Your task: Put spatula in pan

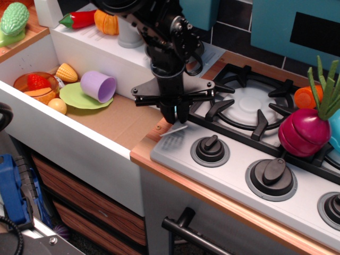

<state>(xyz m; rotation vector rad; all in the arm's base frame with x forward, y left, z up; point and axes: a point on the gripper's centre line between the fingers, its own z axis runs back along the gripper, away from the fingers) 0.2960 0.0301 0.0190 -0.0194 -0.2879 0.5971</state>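
Observation:
The spatula [173, 130] hangs from my gripper [173, 117]. Its grey blade shows edge-on, tilted just above the left edge of the grey stove panel [170, 151]. A bit of its light blue handle shows between the fingers. My gripper is shut on that handle, with the fingers pointing down over the counter edge left of the burner [249, 103]. The pan shows only in part; the arm covers most of it at the back of the counter.
A sunken sink to the left holds a lilac cup [99, 86], a green plate [79, 99], an orange bowl [33, 85] and toy corn [66, 71]. Stove knobs [211, 150] line the front. A purple radish [305, 133] and a carrot [307, 95] sit at the right.

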